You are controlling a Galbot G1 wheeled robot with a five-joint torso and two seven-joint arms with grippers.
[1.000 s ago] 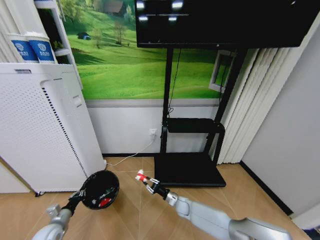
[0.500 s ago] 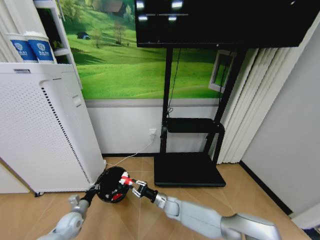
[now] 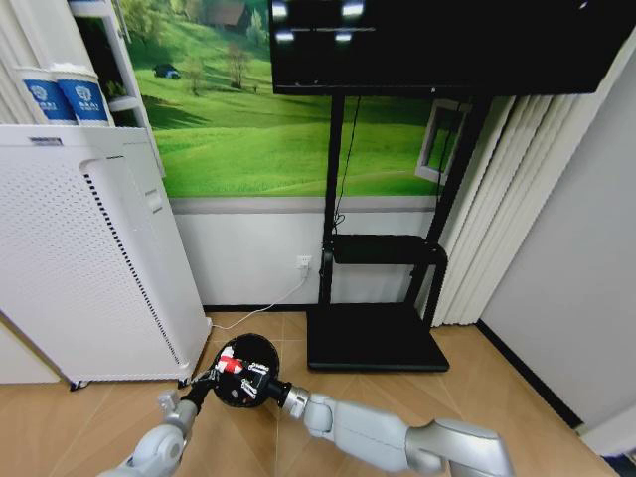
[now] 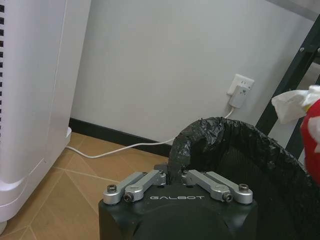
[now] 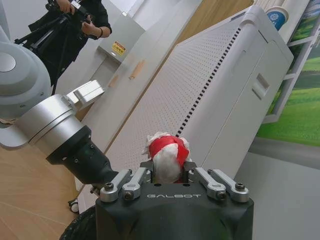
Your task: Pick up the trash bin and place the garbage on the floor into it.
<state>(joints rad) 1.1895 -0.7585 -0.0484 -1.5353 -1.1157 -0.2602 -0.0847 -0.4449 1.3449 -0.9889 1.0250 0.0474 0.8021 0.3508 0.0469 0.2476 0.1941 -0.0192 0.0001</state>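
Since a second ago the right end effector (image 3: 260, 378), pinching a crumpled red-and-white wrapper (image 5: 167, 156), has swung from open floor to above the small round black mesh trash bin (image 3: 246, 370). The left end effector (image 4: 176, 176) clamps the bin's lined rim beside the white perforated appliance (image 3: 84, 253), both arms stretched low.

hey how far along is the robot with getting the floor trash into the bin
The pickup looks done: the left pincer is shut on the rim of the trash bin, which has a black liner. Something red shows inside the bin, so at least one piece may already be in. In hand: the right pincer grips a crumpled red-and-white wrapper over the bin's mouth, not yet released. What litter remains on the floor can't be told from these views.
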